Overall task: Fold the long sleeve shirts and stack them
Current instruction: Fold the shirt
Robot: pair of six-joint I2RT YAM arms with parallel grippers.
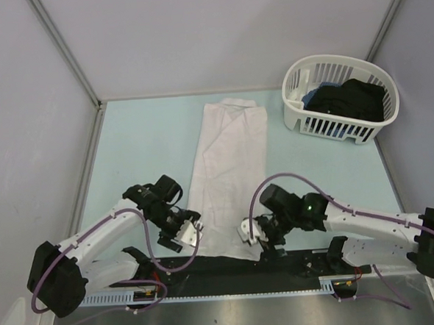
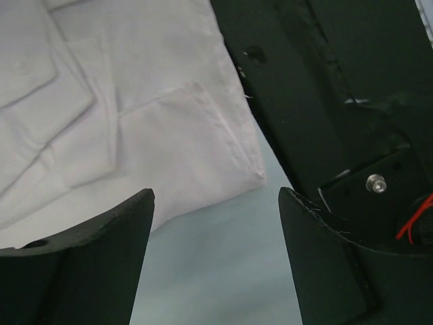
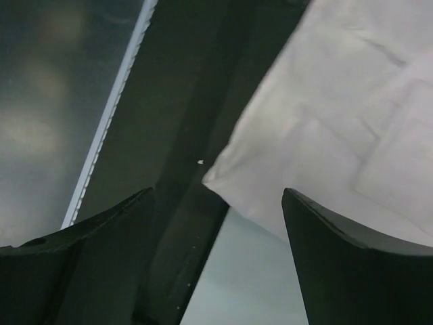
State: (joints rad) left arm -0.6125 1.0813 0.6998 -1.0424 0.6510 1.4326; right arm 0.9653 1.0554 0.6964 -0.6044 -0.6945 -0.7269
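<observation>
Top view: a white long sleeve shirt lies flat on the pale green table, folded into a long narrow band. The band runs from the upper centre of the frame down to the lower centre. Its lower edge reaches the black strip that crosses the bottom of the frame.

The left gripper sits at the shirt's lower left corner and the right gripper at its lower right corner, so the band's lower end lies between the two. A white slatted basket stands at the upper right of the frame, well apart from the shirt, and holds dark clothes.

Left wrist view: the two black fingers stand wide apart at the bottom of the frame with nothing between them but bare table. The shirt fills the upper left, and one folded corner of it points toward the centre, just above the gap. The black strip occupies the upper right.

Right wrist view: these jaws are likewise spread, gripping nothing. The shirt fills the upper right, and its corner lies at the centre of the frame, against the edge of the black strip. Whether either gripper touches the cloth cannot be told.
</observation>
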